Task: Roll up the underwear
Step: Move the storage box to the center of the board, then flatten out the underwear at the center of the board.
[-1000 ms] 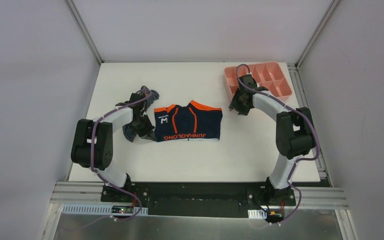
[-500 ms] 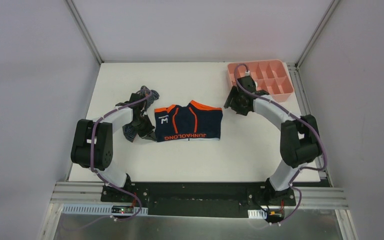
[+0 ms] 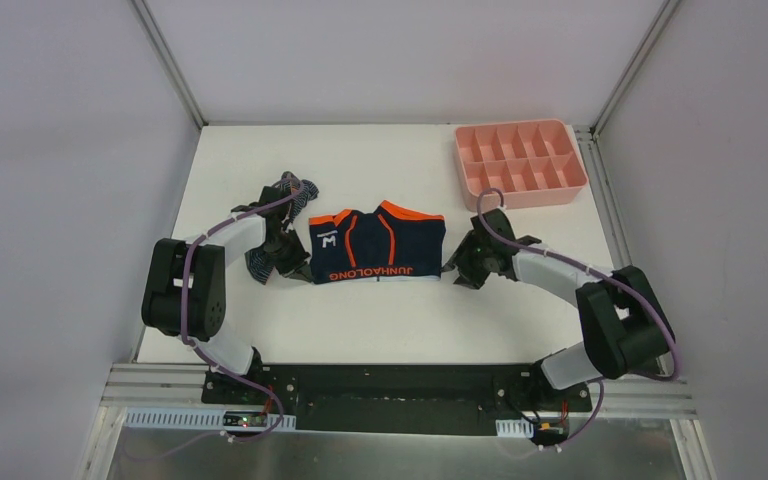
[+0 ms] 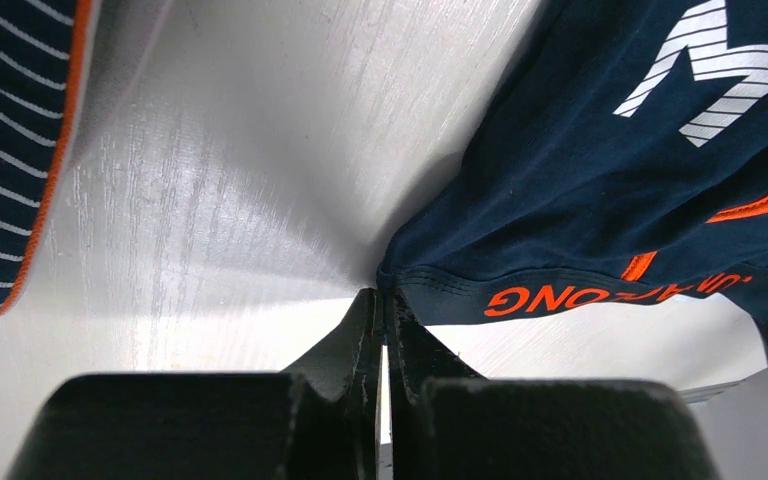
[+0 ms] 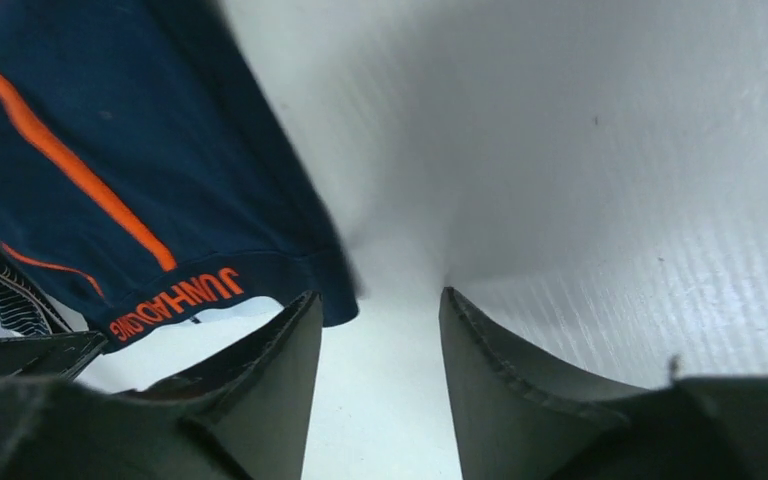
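A: Left gripper (image 4: pixel 382 300)?

B: Clenched, tips pressed together with no gap. They sit right at the near left corner of the navy briefs (image 3: pixel 375 245), against the hem by the orange lettering. Cannot tell whether any cloth is pinched between them.

A: Right gripper (image 5: pixel 375 300)?

B: Released. Its jaws stand apart, low over the worktop (image 3: pixel 380 320), with mostly bare white surface between them. The near right corner of the navy briefs pokes in between the two fingers, close to the left one.

A: How do the navy briefs lie?

B: Flat and spread near the middle of the worktop, waistband towards the arms, a gripper at each near corner.

A: The other pair?

B: The striped briefs (image 3: pixel 295 188) are crumpled to the left of the navy pair, partly under the left arm. The left wrist view shows a strip of bare worktop between the two edges.

A: Free room?

B: There is an open band along the near side of the navy briefs and another beyond their far edge. The pink tray (image 3: pixel 525 197) sits in the far right corner, well apart from the right gripper, with bare surface between them.
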`<move>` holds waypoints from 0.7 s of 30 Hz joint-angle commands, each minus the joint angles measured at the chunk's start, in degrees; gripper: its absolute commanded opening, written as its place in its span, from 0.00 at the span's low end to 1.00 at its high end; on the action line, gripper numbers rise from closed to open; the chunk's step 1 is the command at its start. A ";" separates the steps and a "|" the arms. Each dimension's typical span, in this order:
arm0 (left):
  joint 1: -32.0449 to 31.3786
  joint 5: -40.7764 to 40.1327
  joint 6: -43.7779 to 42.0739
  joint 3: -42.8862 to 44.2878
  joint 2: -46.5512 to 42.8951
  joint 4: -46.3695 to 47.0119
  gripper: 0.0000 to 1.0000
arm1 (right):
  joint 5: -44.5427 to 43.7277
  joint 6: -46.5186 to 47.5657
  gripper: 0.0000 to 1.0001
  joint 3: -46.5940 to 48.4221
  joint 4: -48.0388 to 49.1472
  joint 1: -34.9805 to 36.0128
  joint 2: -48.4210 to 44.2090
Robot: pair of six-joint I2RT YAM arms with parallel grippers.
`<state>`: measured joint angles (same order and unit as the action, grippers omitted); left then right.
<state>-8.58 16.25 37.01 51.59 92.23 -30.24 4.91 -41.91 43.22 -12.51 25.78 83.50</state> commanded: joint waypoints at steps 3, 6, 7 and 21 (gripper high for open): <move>-0.12 1.08 0.76 -0.39 -1.22 -1.49 0.00 | 4.25 -9.41 0.47 -2.65 9.48 0.63 2.66; -0.12 0.99 0.57 -0.53 -1.32 -1.49 0.00 | 4.35 -10.51 0.44 -2.45 10.09 0.64 4.84; -0.12 0.92 0.58 -0.53 -1.39 -1.49 0.00 | 4.52 -10.68 0.43 -2.31 10.27 0.63 5.28; -0.12 1.52 0.31 -0.24 -1.20 -1.62 0.00 | 3.97 -11.01 0.05 -1.17 8.73 0.80 5.44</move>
<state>-8.58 16.40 37.04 51.59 92.23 -30.30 9.45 -52.64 40.86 -2.79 26.20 88.88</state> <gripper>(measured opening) 0.009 0.160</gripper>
